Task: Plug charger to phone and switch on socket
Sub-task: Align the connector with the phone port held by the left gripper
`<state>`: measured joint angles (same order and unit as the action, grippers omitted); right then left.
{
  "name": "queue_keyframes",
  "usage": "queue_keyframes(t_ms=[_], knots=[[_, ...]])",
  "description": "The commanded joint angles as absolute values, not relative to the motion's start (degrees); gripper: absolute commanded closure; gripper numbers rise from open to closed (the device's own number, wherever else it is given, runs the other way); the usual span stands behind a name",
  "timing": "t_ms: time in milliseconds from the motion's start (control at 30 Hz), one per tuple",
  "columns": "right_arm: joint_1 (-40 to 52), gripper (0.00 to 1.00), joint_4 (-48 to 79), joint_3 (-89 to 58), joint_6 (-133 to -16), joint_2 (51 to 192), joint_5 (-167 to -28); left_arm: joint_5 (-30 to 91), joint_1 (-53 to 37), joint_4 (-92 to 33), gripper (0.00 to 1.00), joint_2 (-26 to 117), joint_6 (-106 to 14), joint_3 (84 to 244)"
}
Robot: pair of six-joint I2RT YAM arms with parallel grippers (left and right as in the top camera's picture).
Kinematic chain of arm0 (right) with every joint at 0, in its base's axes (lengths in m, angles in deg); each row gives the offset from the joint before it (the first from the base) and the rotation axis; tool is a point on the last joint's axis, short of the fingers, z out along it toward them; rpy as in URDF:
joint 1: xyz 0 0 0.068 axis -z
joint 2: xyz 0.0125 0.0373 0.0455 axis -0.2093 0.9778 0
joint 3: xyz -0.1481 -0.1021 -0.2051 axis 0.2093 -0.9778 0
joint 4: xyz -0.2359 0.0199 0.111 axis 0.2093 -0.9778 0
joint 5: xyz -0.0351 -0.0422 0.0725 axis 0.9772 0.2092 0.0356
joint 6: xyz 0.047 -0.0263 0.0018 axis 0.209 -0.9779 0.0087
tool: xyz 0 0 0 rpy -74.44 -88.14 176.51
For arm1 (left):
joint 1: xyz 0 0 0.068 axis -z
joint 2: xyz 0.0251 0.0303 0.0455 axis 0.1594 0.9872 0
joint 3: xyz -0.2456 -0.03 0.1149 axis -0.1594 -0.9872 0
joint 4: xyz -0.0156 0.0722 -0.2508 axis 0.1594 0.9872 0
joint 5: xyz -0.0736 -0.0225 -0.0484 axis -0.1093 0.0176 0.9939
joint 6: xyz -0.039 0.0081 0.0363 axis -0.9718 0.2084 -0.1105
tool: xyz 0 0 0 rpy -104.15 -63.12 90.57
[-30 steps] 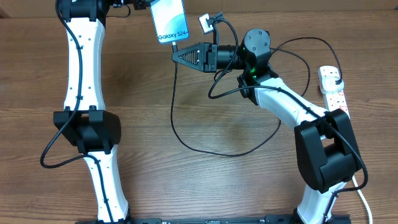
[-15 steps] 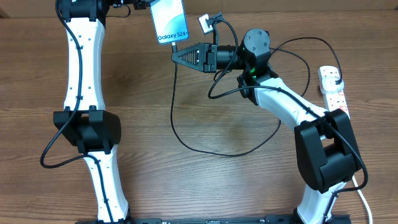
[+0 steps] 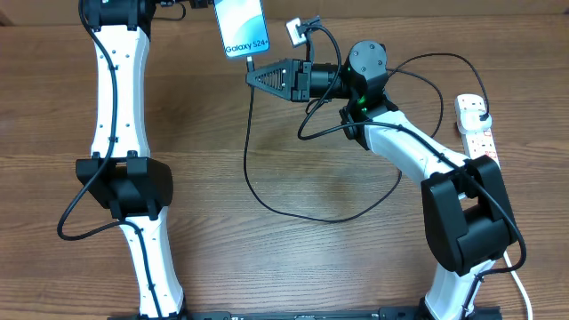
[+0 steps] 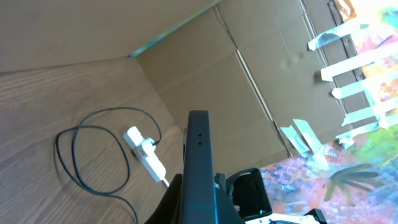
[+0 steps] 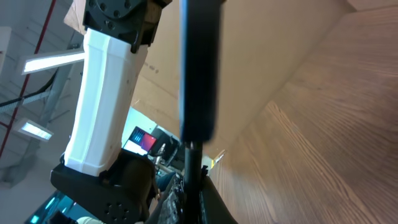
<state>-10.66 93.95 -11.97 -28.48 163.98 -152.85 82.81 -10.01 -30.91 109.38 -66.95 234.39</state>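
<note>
The phone [image 3: 242,27], with a light blue screen and dark text, is held up at the back of the table by my left gripper [image 3: 206,7], which is shut on its far end. In the left wrist view the phone [image 4: 199,168] shows edge-on between the fingers. My right gripper [image 3: 255,77] is shut on the charger's connector tip just below the phone's lower end. The right wrist view shows the tip [image 5: 191,163] touching the phone's dark edge [image 5: 198,68]. The black charger cable [image 3: 293,212] loops over the table to a plug in the white socket strip [image 3: 476,127].
The socket strip lies at the right table edge with its thick white cord [image 3: 518,284] running forward. Cardboard walls [image 4: 261,74] stand behind the table. The cable loop lies across the table's middle.
The phone has shifted slightly up and back; the right gripper has stayed nearly still with the connector tip.
</note>
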Motion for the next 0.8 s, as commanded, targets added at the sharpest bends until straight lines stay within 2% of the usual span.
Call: queue_keyframes(t_ms=[0, 333, 567, 767], knots=[[-10.29, 0.96, 94.30, -11.01, -28.21, 163.28, -151.67, 83.71, -10.50, -33.56, 0.96, 109.53, -72.11, 234.63], [-10.29, 0.96, 94.76, -11.01, -27.71, 163.28, -151.65, 83.71, -10.50, -34.78, 0.96, 109.53, -73.27, 234.63], [-10.29, 0.96, 103.13, -11.01, -20.72, 163.28, -151.63, 83.73, -10.50, -35.31, 0.96, 109.53, -73.29, 234.63], [-10.29, 0.96, 101.08, -11.05, -20.96, 163.28, -151.63, 83.69, -10.50, -35.35, 0.96, 109.53, -74.62, 234.63]])
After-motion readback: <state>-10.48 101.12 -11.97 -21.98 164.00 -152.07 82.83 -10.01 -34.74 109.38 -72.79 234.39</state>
